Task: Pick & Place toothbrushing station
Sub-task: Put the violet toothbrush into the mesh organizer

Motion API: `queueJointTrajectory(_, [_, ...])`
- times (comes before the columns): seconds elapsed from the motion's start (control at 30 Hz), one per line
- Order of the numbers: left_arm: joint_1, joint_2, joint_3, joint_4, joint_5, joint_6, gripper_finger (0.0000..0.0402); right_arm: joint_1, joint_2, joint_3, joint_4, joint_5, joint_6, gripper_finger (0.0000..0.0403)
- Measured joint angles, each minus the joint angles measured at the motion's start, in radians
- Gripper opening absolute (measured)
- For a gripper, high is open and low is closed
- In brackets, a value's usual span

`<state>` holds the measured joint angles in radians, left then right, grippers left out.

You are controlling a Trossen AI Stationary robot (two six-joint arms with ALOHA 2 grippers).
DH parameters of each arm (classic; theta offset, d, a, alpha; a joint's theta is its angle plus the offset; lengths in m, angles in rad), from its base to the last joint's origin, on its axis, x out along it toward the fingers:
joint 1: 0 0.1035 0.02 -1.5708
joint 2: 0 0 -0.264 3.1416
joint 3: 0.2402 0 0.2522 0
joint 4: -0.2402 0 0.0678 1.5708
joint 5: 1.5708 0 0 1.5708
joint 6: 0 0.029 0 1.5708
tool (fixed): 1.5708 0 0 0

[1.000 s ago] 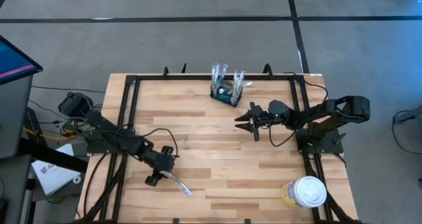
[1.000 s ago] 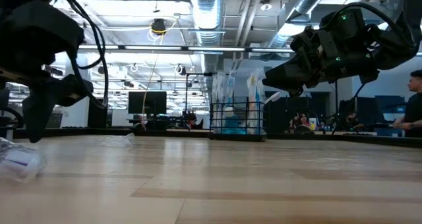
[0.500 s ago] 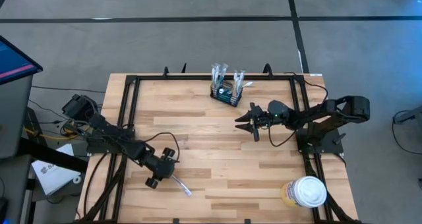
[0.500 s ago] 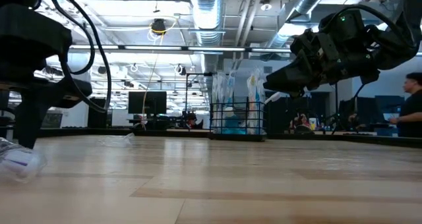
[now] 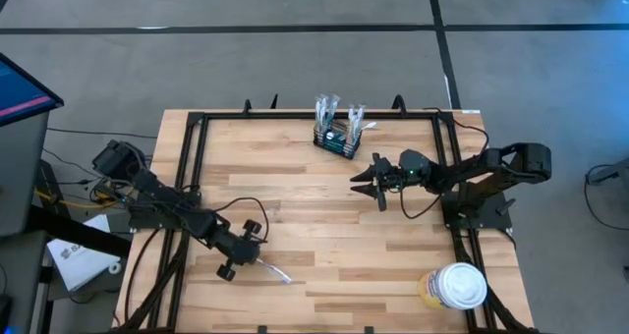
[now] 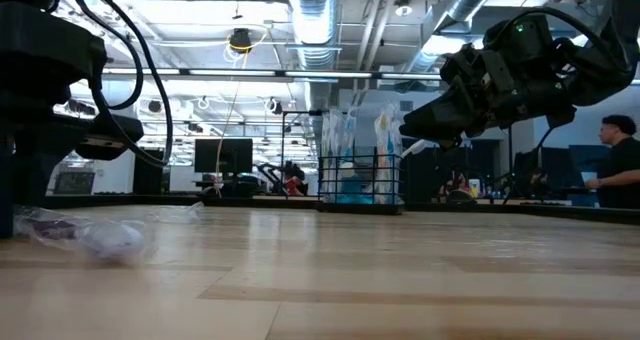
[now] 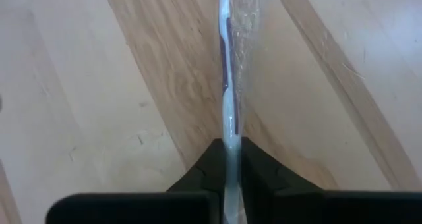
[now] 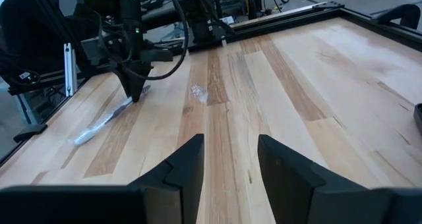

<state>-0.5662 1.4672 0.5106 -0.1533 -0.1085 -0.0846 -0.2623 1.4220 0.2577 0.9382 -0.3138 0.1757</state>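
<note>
Left gripper (image 7: 231, 155) is pinched onto a plastic-wrapped toothbrush (image 7: 229, 72) lying flat at the near-left; looks light, crinkly and slippery. Right gripper (image 8: 229, 159) hangs spread and empty. Wire-mesh toothbrushing station (image 5: 338, 141) sits at the far edge.

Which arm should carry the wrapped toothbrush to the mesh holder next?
Left. The left gripper is already shut on the wrapped toothbrush at the table's near-left. The right gripper hangs open and empty beside the mesh holder.
</note>
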Motion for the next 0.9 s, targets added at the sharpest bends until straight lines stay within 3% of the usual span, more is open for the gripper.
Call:
queueJointTrajectory(0.1, [0.008,-0.032,-0.003,0.017,-0.014,0.001,0.0012,0.000,0.000,0.000,0.000,0.000,0.000,0.0134])
queueJointTrajectory(0.27, [0.042,-0.101,-0.004,0.044,-0.206,0.001,0.0012,0.000,0.000,0.000,0.001,0.000,0.000,0.0132])
queueJointTrajectory(0.43, [0.122,-0.123,-0.004,0.157,-0.283,0.002,0.0012,0.000,0.000,0.000,0.004,0.000,0.000,0.0135])
queueJointTrajectory(0.7, [0.291,-0.121,-0.004,0.367,-0.275,0.002,0.0013,0.000,0.000,0.000,0.019,0.000,0.001,0.0134])
queueJointTrajectory(0.9, [0.408,-0.121,-0.003,0.584,-0.169,0.079,0.0013,0.000,0.000,0.005,0.047,0.000,0.001,0.0137])
